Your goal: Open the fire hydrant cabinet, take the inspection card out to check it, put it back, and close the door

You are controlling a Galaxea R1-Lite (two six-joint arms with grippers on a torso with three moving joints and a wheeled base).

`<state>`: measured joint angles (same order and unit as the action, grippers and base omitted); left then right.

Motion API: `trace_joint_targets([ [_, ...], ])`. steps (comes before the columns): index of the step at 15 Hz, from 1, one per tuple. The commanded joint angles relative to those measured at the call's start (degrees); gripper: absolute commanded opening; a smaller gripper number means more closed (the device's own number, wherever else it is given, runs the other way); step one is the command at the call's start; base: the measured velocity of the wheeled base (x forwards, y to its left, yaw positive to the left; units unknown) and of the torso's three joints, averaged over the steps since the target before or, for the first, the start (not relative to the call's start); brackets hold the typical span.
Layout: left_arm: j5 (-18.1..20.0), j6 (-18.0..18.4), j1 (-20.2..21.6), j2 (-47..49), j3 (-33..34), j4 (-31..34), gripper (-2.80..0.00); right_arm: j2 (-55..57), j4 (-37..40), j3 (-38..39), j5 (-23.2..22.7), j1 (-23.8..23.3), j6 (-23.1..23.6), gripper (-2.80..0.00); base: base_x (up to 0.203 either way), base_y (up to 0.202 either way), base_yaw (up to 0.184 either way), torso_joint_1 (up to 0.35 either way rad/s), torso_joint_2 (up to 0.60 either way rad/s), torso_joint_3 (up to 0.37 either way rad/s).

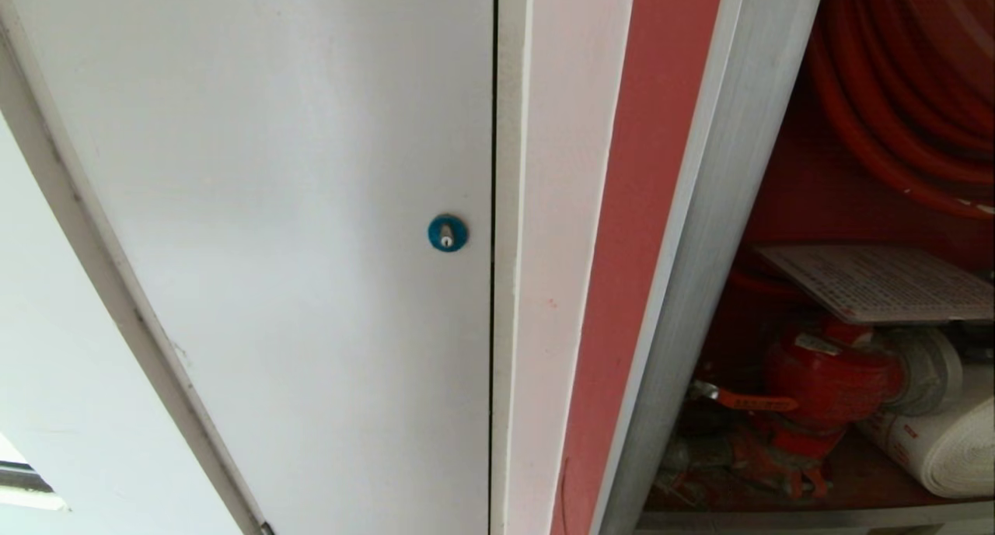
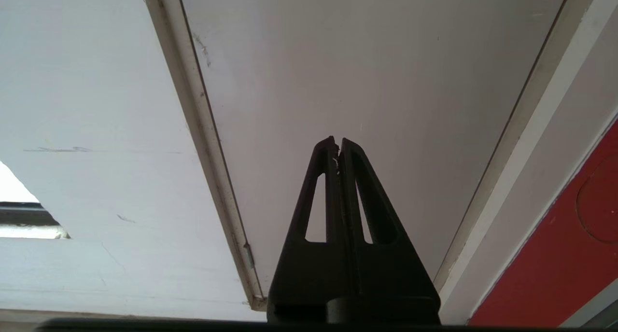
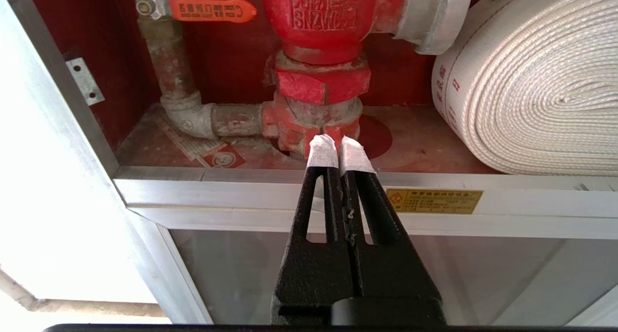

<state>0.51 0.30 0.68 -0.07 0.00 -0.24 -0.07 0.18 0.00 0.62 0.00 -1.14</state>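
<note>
While the fire hydrant cabinet (image 1: 699, 286) stands with its interior exposed on the right of the head view, its door is not visible in any view. To the left of the brushed-aluminium frame runs a red strip, then a white jamb, then a white door with a blue lock (image 1: 448, 232); a thin dark gap separates that door's edge from the jamb.

Inside, the inspection card (image 1: 878, 282) lies flat above the red valve (image 1: 832, 375), below the coiled red hose reel (image 1: 909, 84) — its near edge faces the opening. The white rolled hose (image 3: 536, 81) sits beside the valve on the cabinet floor.

Right gripper (image 3: 341, 151): jaws together, tape-wrapped tips, holding nothing, in front of the lower frame rail with the valve base beyond. A dark glass panel (image 3: 289, 269) lies under that rail.

Left gripper (image 2: 337, 144): jaws together, empty — facing the white door, clear of it.
</note>
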Motion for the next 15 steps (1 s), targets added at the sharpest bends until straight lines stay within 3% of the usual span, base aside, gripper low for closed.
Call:
trace_joint_targets([
  [1, 0.0, 0.0, 0.0, 0.0, 0.2, 0.0, -2.8, -0.1, 0.0, 0.0, 0.0, 0.0, 0.0, -2.8, 0.0, 0.0, 0.0, 0.0, 0.0, 0.0],
  [15, 0.0, 0.0, 0.0, 0.0, 0.2, 0.0, -2.8, -0.1, 0.0, 0.0, 0.0, 0.0, -0.2, -2.8, 0.0, 0.0, 0.0, 0.0, 0.0, 0.0],
])
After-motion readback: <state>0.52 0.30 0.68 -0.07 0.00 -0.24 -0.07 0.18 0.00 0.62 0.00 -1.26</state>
